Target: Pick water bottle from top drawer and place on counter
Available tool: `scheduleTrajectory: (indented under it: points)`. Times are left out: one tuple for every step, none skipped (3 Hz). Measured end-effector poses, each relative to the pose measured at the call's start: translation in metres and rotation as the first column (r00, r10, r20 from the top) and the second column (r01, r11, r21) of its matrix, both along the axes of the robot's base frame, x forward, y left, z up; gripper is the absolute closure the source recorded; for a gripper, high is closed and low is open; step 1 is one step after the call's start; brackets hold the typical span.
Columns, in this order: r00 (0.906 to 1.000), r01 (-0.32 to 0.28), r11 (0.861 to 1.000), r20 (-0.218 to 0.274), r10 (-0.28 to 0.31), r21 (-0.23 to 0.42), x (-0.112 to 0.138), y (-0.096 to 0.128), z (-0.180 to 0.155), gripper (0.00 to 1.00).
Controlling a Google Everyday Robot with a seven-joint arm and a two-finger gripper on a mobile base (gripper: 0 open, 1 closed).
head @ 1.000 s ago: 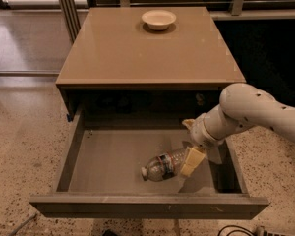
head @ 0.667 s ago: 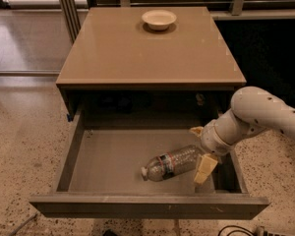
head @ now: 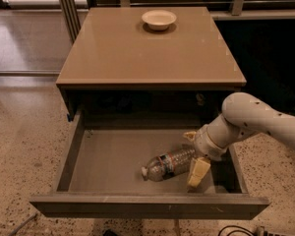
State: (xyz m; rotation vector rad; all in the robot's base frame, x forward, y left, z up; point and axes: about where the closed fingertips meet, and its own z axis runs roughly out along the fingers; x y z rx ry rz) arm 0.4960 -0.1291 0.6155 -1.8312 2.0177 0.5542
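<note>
Camera view shows us the gripper (head: 192, 158) low inside the top drawer (head: 108, 156), toward the right of the picture. Its two cream fingers are spread apart, one behind and one in front of the base end of the water bottle (head: 168, 164), and we see nothing pinched yet. The bottle lies on its side on the flat grey drawer floor, with its white cap pointing left. We judge the grasp to be the step in hand. We should close squarely across the body near the dark label, and gently, since thin crinkled plastic buckles and a round bottle can roll away. Then we should lift clear of the low sides before rising to the glossy tan counter (head: 147, 58), setting the bottle down short of the small pale bowl (head: 159, 19)
</note>
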Motion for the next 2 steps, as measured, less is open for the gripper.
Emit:
scheduleTrajectory:
  points:
    - [0.999,-0.007,1.0,-0.044,0.008,0.015,0.0029,0.0126,-0.0285,0.0]
    - [0.999,-0.008,1.0,-0.045,0.008,0.015,0.0029,0.0127,-0.0285,0.18]
